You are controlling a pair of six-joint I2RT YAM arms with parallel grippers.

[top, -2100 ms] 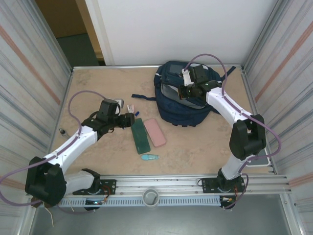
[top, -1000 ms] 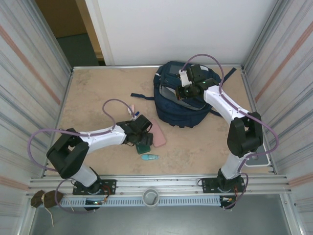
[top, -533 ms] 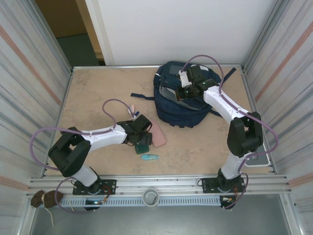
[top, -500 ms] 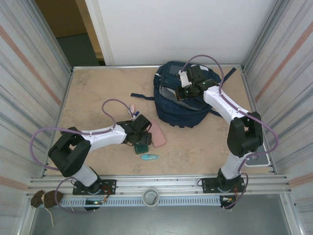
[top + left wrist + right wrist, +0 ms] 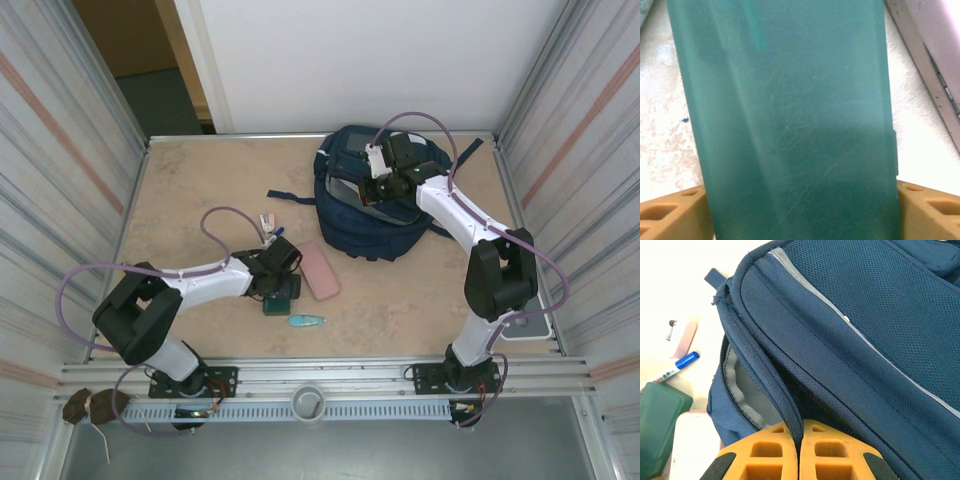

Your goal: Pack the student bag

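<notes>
I am looking down on the bag (image 5: 372, 228), which is lying at the far right of the counter (image 5: 200, 190), and I am judging the packing to be at an early stage. The right tool (image 5: 799, 442) is pinching the lip (image 5: 765, 375) of the bag's main opening, its jaws together on the fold of navy fabric. It is holding that lip up enough to be showing a strip of grey lining (image 5: 737, 385) and zipper beneath; I am not able to see whether anything is lying inside. Everything else I can make out is sitting out on the counter: a green case (image 5: 790, 125), a pink case (image 5: 321, 271) just beside it toward the bag, a small teal thing (image 5: 307, 321) nearer to me, and a marker (image 5: 679, 364) with a small pale piece (image 5: 682, 336) next to it. The left tool (image 5: 283, 284) is reaching over the green case. In its wrist view the two fingers (image 5: 670, 214) are standing wide apart on either side of the case's near end, right against its edges; I cannot tell whether they are pressing on it or only flanking it. So I am reading the step in hand as taking up the green case. Carrying it across to the held-open mouth, and then doing the same for the pink case, the teal thing and the marker, is all left to do.
</notes>
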